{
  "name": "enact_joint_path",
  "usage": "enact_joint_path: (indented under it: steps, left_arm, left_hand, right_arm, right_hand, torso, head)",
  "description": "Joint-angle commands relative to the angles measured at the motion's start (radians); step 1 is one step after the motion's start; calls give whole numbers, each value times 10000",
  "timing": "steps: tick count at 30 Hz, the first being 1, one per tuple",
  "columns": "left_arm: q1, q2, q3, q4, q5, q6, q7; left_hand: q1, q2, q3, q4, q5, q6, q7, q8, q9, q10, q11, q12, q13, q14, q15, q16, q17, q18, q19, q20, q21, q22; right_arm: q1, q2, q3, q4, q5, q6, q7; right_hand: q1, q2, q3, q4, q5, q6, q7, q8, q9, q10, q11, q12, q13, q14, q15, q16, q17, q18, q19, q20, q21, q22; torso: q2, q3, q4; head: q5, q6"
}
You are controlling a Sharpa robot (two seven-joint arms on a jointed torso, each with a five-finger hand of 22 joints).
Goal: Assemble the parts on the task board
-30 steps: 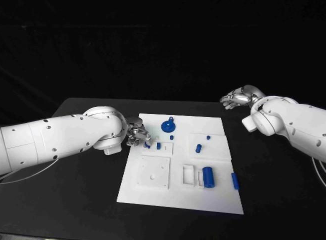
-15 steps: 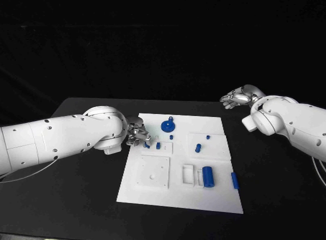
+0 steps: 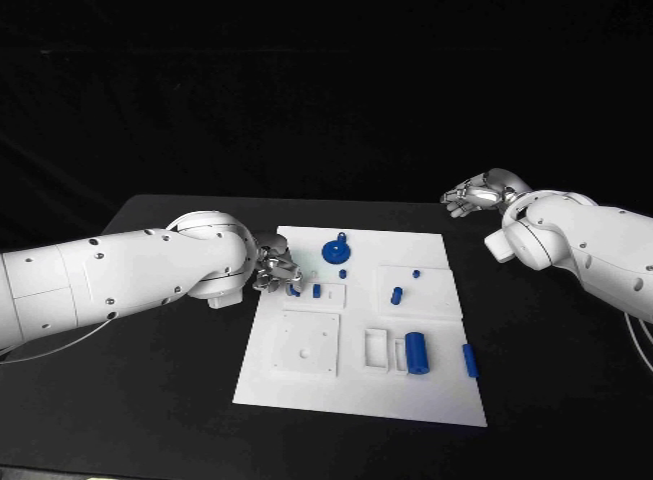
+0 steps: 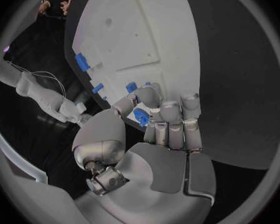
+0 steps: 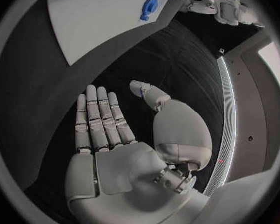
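1. A small blue part point(image 4: 140, 116) is pinched between the thumb and fingers of the left hand point(image 3: 276, 270) at the left edge of the task board point(image 3: 358, 405), just beside one short blue peg point(image 3: 316, 291) standing in a small raised block.
2. The pinch looks shallow — the part could be lost if the fingers shift, and it would likely drop onto the board or roll off onto the black table point(image 3: 153, 400).
3. The standing peg is close to the fingertips; it could be knocked over by a careless approach.
4. The target socket is partly hidden by the hand itself, so a tilted or jammed insertion is a fair risk.
5. Farther out, a blue round knobbed piece point(image 3: 338, 249), a blue cylinder point(image 3: 416, 352) in its recess and a loose blue pin point(image 3: 470, 361) lie well apart from the hand — little danger is seen there.
6. The right hand point(image 3: 473, 195) is held away beyond the board's far right corner, fingers spread and nothing gripped.
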Motion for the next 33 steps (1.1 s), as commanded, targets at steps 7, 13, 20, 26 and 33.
enact_joint_path:
  steps: [7,13,20,26,33]
  left_arm:
    - [-112,25,-98,71,-49,792,-233]
    - [-114,18,-111,113,-86,866,-209]
    - [-119,34,-120,163,-109,871,-194]
    - [-120,52,-121,179,-128,758,-169]
    - [-120,65,-119,82,-149,562,-167]
  left_hand:
    - [-4,-114,224,511,-170,1250,-574,64,-19,-80,-37,81,35,229,-301,67,39,32,63,-1034,75,112]
    - [-69,-121,136,697,-369,1309,-570,106,-43,-80,-23,115,49,240,-274,86,64,29,61,-1024,84,116]
    - [-108,-108,86,856,-618,1349,-571,127,-75,-71,-19,145,55,263,-251,103,84,46,70,-1031,105,123]
    - [-142,-123,59,918,-679,1364,-576,136,-89,-67,-24,167,63,271,-253,114,96,51,72,-1031,115,127]
    - [-206,-287,33,1286,-1639,1333,-581,148,-178,-112,-25,196,51,250,-273,88,121,90,45,-1033,126,125]
  right_arm:
    - [0,-12,4,34,-82,117,71]
    - [-9,-6,4,2,-73,149,75]
    - [-10,-6,4,6,-73,150,73]
    - [-11,-6,4,-5,-73,143,73]
    - [-13,-4,4,3,-73,149,74]
  right_hand:
    - [-74,8,-70,-5,57,-50,5,51,-12,-47,-5,35,-16,-47,-1,-40,-10,87,-37,51,-42,21]
    - [-76,11,-72,-4,58,-50,5,53,-13,-47,-5,37,-16,-47,-1,-39,-10,88,-36,52,-44,23]
    - [-86,22,-78,3,60,-48,4,58,-16,-44,-6,41,-16,-45,-2,-37,-11,89,-34,55,-46,27]
    - [-89,26,-81,4,61,-48,4,60,-18,-45,-6,43,-16,-46,-2,-37,-12,91,-33,55,-48,30]
    - [-91,28,-84,4,63,-49,4,62,-20,-45,-7,45,-16,-46,-2,-36,-13,93,-33,56,-50,33]
  torso:
    - [-6,4,4]
    - [-8,-2,9]
    - [1,2,-1]
    - [3,-8,-3]
    - [4,-4,-1]
  head:
    - [-5,5]
    - [-3,21]
    - [1,22]
    - [-4,27]
    - [-15,34]
